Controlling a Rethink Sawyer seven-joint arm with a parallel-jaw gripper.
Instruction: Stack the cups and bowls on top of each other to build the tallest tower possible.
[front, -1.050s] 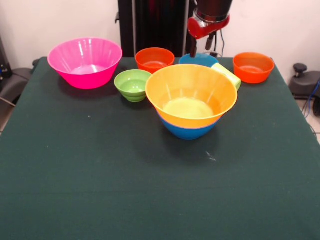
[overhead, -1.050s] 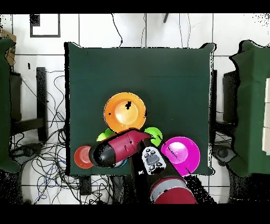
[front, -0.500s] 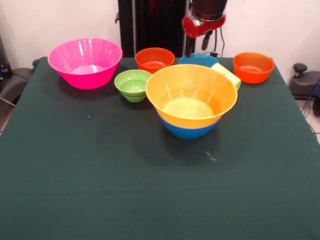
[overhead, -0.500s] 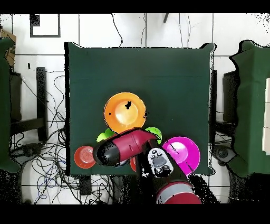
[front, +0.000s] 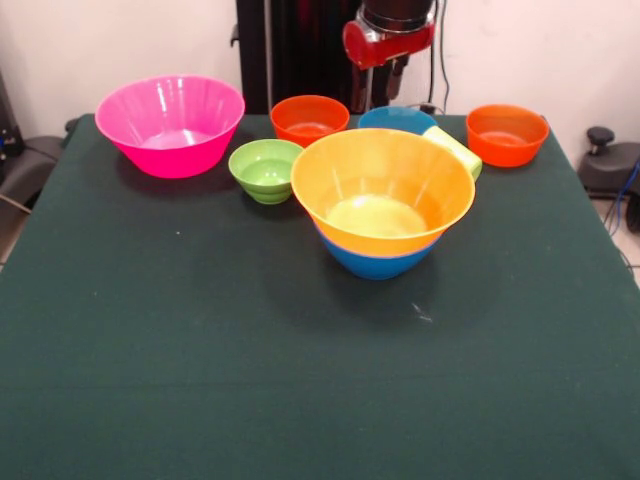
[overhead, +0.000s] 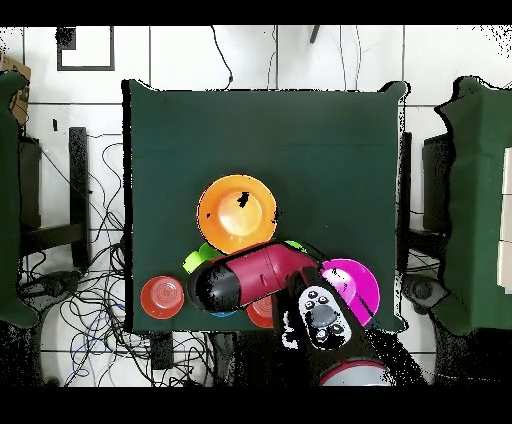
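Tower (front: 382, 205) so far: yellow-orange bowl nested in blue, mid-desk (front: 200, 380). Pink bowl (front: 170, 124) apart at the far corner – light, stiff, glossy, likely slippery; best pinched at the rim. End effector (front: 375, 92) raised behind the small bowls – open.

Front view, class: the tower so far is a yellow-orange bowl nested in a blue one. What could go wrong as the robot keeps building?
1. The lime-yellow cup lies tilted against the yellow-orange bowl; shifting that stack may send it rolling.
2. The gripper hangs above the crowded back row, near the small blue bowl and an orange bowl; a descent could knock a neighbour.
3. The pink bowl sits near the table's corner, so a nudge might push it off.
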